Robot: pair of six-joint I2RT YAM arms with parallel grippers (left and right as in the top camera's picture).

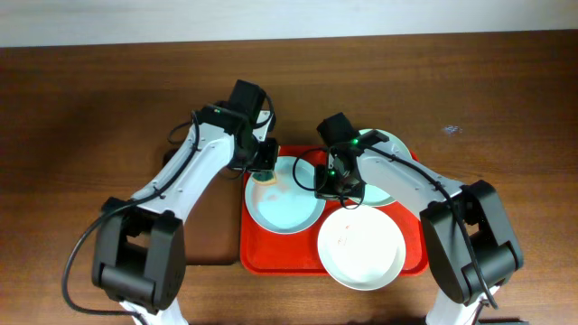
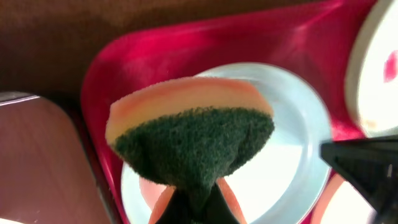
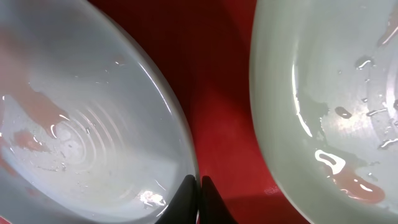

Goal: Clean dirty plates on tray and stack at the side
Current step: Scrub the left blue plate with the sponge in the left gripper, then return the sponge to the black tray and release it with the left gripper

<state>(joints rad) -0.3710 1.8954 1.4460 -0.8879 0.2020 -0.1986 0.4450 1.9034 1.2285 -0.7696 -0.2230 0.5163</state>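
Observation:
The red tray holds three plates: a light blue plate on the left, a pale mint plate at the back right and a white plate in front. My left gripper is shut on a green-and-yellow sponge and holds it over the blue plate's back left edge. My right gripper is pinched shut on the blue plate's right rim, with the mint plate beside it. Both show wet red-orange smears.
A smaller brown tray with a black rim lies just left of the red tray. Brown tabletop surrounds both trays. The white plate overhangs the red tray's front edge. The two arms meet over the tray's back half.

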